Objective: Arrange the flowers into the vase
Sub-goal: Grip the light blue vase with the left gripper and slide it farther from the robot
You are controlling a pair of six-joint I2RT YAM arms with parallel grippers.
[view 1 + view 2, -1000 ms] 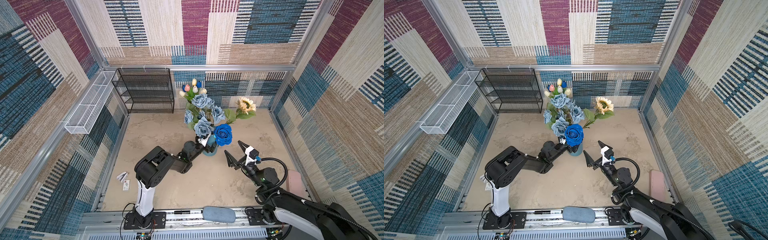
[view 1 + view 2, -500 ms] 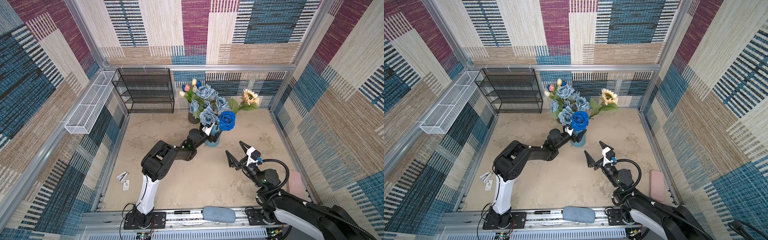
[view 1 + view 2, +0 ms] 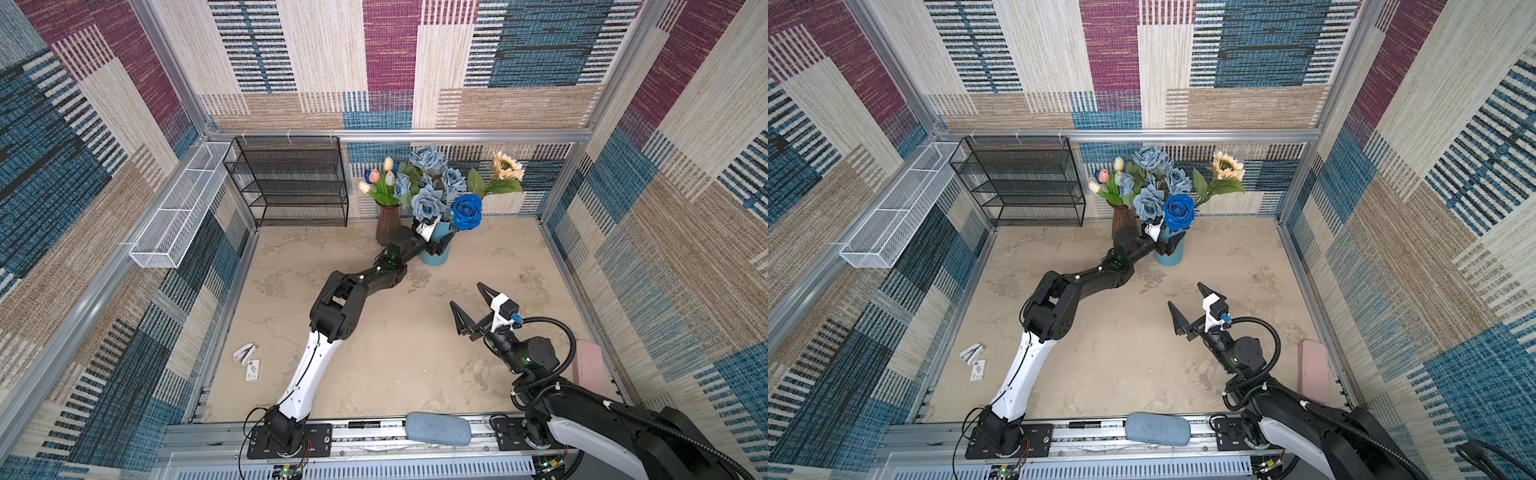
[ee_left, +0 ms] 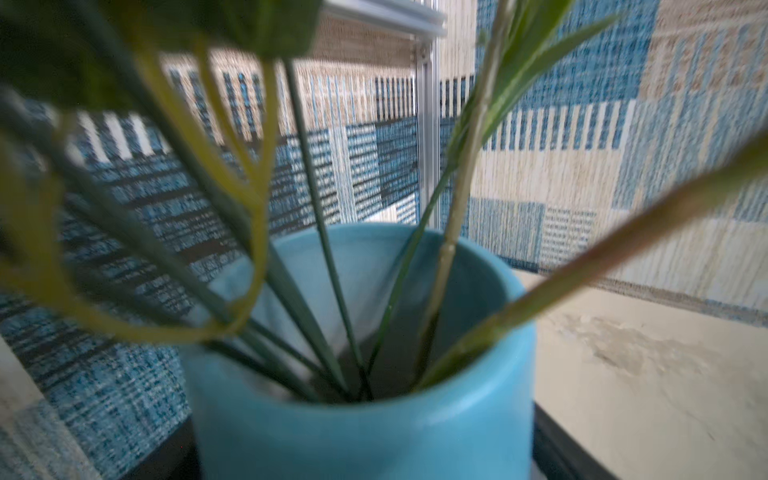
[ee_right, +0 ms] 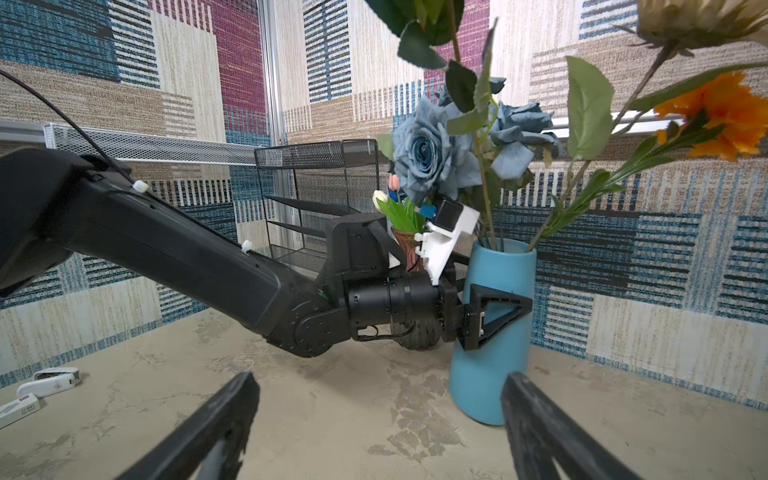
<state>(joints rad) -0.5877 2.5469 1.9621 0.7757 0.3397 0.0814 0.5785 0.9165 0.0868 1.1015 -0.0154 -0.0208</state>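
A light-blue vase (image 3: 435, 255) stands near the back wall and holds the flowers: dusty-blue roses (image 3: 427, 203), a deep-blue rose (image 3: 467, 210), a pale sunflower (image 3: 507, 166) and an orange bloom (image 5: 723, 112). My left gripper (image 3: 438, 246) is shut on this vase, one black finger (image 5: 498, 316) lying across its side. In the left wrist view the vase rim (image 4: 478, 399) and green stems fill the frame. Small tulips (image 3: 380, 178) sit in a brown vase (image 3: 386, 222) just beside it. My right gripper (image 3: 466, 296) hangs open and empty over the table's middle right.
A black wire shelf (image 3: 291, 183) stands at the back left, with a white wire basket (image 3: 178, 208) on the left wall. A small white device (image 3: 244, 353) and a card (image 3: 252, 370) lie front left. A pink block (image 3: 588, 365) rests at the right edge.
My left arm has carried the blue vase with its flowers from the table's middle back toward the far wall, next to the brown vase. The right gripper has barely moved.
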